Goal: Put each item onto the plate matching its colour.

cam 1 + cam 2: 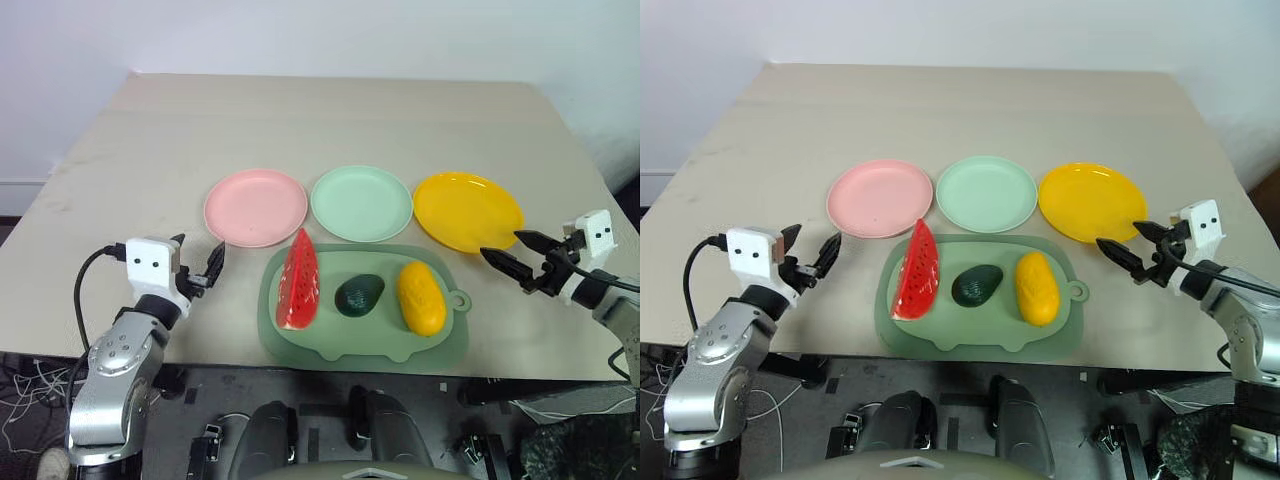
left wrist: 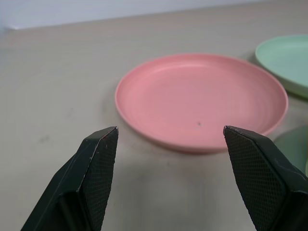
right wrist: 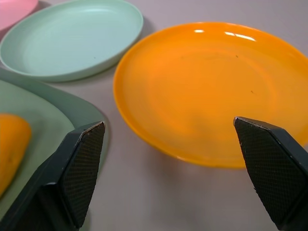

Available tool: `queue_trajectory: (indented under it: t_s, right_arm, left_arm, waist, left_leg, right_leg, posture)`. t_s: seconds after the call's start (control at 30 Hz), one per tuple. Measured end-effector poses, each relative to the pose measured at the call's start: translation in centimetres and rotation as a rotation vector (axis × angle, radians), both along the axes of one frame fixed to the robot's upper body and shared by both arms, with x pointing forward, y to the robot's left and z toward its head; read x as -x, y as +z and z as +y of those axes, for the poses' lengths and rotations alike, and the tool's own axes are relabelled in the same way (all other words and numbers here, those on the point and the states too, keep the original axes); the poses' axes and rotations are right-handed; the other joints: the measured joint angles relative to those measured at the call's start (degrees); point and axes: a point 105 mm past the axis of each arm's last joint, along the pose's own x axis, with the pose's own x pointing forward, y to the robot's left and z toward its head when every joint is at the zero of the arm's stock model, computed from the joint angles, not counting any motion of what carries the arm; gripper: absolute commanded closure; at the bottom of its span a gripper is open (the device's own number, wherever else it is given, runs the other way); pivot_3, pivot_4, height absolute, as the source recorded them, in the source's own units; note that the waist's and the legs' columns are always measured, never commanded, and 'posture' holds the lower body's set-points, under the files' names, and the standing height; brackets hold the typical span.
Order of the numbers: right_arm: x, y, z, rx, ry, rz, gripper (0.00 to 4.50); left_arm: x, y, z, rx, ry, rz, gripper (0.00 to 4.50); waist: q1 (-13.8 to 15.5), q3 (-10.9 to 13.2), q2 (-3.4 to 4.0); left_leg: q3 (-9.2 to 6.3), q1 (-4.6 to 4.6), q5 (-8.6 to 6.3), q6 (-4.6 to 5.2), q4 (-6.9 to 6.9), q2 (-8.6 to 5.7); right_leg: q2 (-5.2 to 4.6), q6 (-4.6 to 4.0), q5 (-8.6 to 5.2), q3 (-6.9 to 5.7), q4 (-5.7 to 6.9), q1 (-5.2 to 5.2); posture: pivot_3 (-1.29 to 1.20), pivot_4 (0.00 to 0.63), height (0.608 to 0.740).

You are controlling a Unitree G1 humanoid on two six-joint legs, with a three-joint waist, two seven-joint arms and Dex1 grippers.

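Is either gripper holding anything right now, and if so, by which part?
Nothing is held. The left gripper and right gripper both stand open and empty; watermelon, avocado and mango lie on the green board.

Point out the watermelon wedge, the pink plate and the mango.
watermelon wedge [image 1: 299,281]: left eye view, red flesh.
pink plate [image 1: 255,207]: left eye view, bare centre.
mango [image 1: 421,297]: left eye view, middle of its skin.

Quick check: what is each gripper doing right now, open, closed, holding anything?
Left gripper: jaws open, holding nothing, facing the pink plate.
Right gripper: jaws open, holding nothing, facing the yellow plate.
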Motion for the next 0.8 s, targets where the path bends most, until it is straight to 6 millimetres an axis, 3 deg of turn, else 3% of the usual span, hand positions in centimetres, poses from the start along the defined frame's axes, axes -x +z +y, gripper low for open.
queue_trajectory:
  t_s: [0.27, 0.43, 0.57, 0.7, 0.8]
  right_arm:
    - [0.6, 2.5, 2.0, -0.009, 0.065, -0.022, 0.0]
    - [3.2, 4.7, 6.2, -0.078, 0.156, 0.001, 0.0]
    - [6.7, 3.5, 11.1, -0.044, 0.243, 0.114, 0.0]
    - [6.9, 3.4, 12.2, -0.027, 0.171, 0.136, 0.0]
    - [6.4, 2.7, 12.6, 0.037, 0.116, 0.173, 0.0]
  left_arm:
    - [-0.2, 0.5, 0.3, -0.037, -0.068, 0.025, 0.84]
    - [-1.4, 0.1, 0.7, -0.034, -0.098, 0.031, 0.84]
    - [-3.2, 0.0, 1.0, -0.023, -0.098, 0.022, 0.84]
    - [-4.1, 0.5, 0.7, -0.021, -0.116, -0.012, 0.84]
    - [-4.6, 0.1, -0.9, -0.018, -0.171, -0.01, 0.84]
  waist:
    - [0.19, 0.0, 0.0]
    - [0.07, 0.0, -0.01]
    - [0.33, 0.01, -0.05]
    - [0.1, -0.03, -0.12]
    - [0.08, -0.03, -0.11]
  left_leg:
    - [-0.03, -0.03, 0.0, 0.0, 0.03, -0.01]
    - [-0.04, -0.04, 0.0, 0.0, -0.03, 0.04]
    - [-0.12, -0.12, 0.0, -0.01, 0.07, 0.02]
    - [-0.04, -0.12, -0.02, 0.03, 0.09, -0.02]
    - [-0.05, -0.13, -0.02, 0.03, 0.06, -0.01]
  right_leg:
    - [-0.04, -0.01, -0.01, -0.02, 0.01, 0.0]
    - [-0.01, 0.0, -0.01, -0.02, -0.01, -0.02]
    - [-0.07, -0.01, 0.0, -0.11, -0.01, -0.01]
    - [-0.13, -0.04, -0.02, -0.05, -0.06, 0.0]
    - [-0.1, -0.03, -0.01, -0.05, -0.06, -0.04]
  posture:
    - [0.0, 0.15, 0.74]
    - [0.0, 0.15, 0.74]
    - [0.0, 0.15, 0.74]
    - [0.0, 0.15, 0.74]
    - [0.0, 0.15, 0.74]
